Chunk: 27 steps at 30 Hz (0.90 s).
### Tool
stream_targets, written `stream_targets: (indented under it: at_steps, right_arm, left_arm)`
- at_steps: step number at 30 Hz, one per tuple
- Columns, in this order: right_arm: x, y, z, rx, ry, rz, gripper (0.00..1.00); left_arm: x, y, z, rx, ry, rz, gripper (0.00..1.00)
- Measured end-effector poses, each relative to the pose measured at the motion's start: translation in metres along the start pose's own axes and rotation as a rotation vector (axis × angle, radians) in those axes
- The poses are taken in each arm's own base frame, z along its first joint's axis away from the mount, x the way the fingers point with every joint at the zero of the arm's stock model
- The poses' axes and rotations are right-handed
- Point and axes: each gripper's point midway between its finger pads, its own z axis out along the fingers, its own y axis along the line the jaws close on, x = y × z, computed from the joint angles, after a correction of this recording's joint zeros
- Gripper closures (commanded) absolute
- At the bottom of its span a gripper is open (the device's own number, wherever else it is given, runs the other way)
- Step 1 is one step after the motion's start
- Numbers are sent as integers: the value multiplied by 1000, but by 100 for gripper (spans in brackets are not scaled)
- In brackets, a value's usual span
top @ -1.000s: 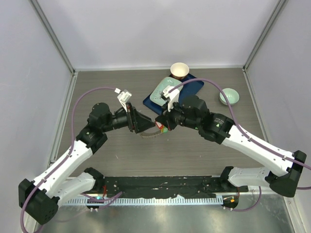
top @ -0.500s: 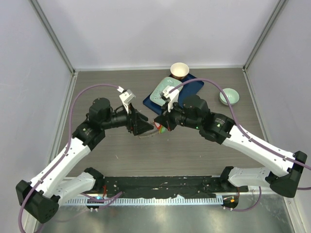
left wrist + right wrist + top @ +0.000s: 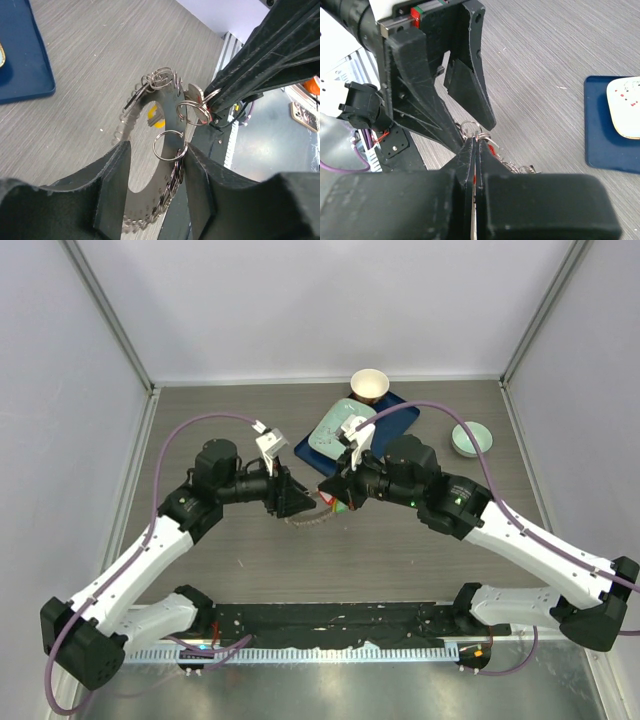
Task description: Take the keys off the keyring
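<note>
Fig.: top view w/ both wrist views, L to R. Left gripper (image 3: 298,504) reaches in from the left over mid-table (image 3: 250,570), jaws part-way apart. In its wrist view the fingers (image 3: 112,190) sit astride the keyring (image 3: 308,520), the right finger touching the silvery fringe; whether they clamp it cannot be told. The keyring sits at table centre, between and under the two grippers, w/ small split rings (image 3: 170,145) at its edge. The keys (image 3: 338,505) show as red, yellow and green bits at the ring's right side, just by the right gripper (image 3: 328,493); the yellow one's grey blade shows through the ring. That gripper comes in from the right, fingers pressed together w/ tips at the small rings; what they pinch is unclear. Far of centre: blue tray (image 3: 395,420) w/ pale plate (image 3: 330,435) on it and a cup (image 3: 369,385) at its far edge. Far right: pale green bowl (image 3: 470,438), well apart.
</note>
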Motion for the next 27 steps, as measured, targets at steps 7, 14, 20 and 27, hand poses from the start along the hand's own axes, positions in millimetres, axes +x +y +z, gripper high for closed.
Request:
stream_targets:
  at_steps: [7, 14, 20, 27]
  right_arm:
    - [0, 0, 0, 2, 1, 8, 99]
    - [-5, 3, -4, -16, -19, 17, 99]
    - [-7, 9, -7, -42, -22, 20, 99]
    - [-7, 15, -11, -76, -5, 17, 99]
  left_arm:
    - [2, -5, 6, 58, 13, 16, 100]
    - [-4, -11, 3, 76, -45, 91, 100]
    - [-6, -14, -6, 62, -88, 185, 100]
    - [-11, -18, -12, 60, -115, 301, 100]
